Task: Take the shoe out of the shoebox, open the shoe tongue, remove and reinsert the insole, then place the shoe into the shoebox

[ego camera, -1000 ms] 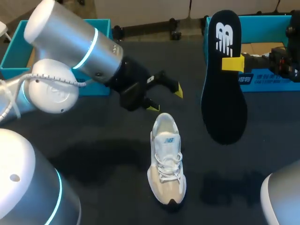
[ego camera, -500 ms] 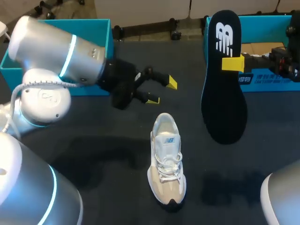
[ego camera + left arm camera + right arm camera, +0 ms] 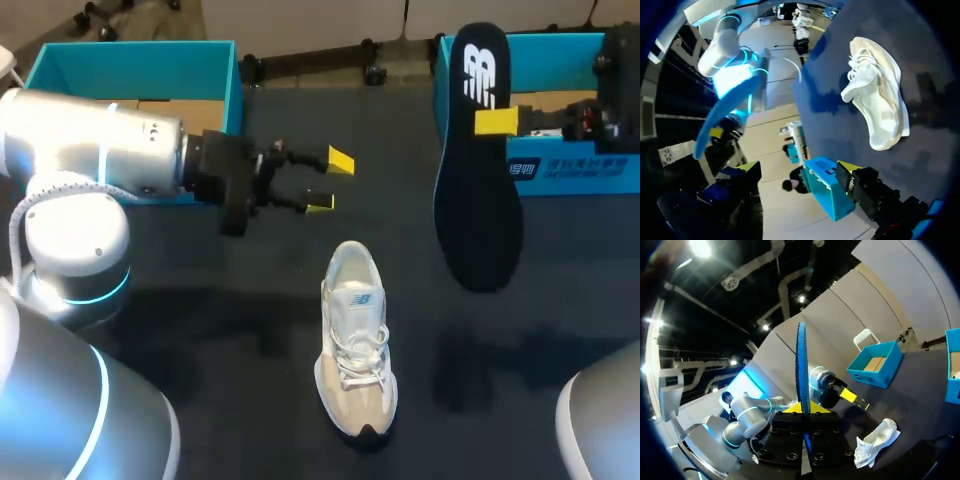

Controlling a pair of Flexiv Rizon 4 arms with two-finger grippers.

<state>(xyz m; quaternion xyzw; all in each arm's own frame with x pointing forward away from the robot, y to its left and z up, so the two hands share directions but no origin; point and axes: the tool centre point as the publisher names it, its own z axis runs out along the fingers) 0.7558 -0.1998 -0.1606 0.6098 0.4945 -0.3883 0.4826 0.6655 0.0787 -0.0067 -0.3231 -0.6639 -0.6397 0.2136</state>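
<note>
A white and beige shoe (image 3: 355,340) (image 3: 880,100) lies on the dark table, toe toward the front edge; it also shows ahead of my left gripper. My right gripper (image 3: 497,121) is shut on a dark insole (image 3: 480,210) with a white logo, which hangs upright in the air to the right of the shoe. In the right wrist view the insole (image 3: 801,365) stands edge-on between the yellow tips of that gripper (image 3: 802,409). My left gripper (image 3: 331,181) hovers open behind the shoe's heel, fingers pointing right, nothing between them.
A teal shoebox (image 3: 130,52) stands at the back left behind my left arm. A second teal box (image 3: 570,172) stands at the back right, behind the insole. The bare table around the shoe is dark cloth.
My left arm has swung back to the left and its open gripper has drawn up and away from the shoe's heel. The insole has shifted slightly back and down. The shoe has not moved.
</note>
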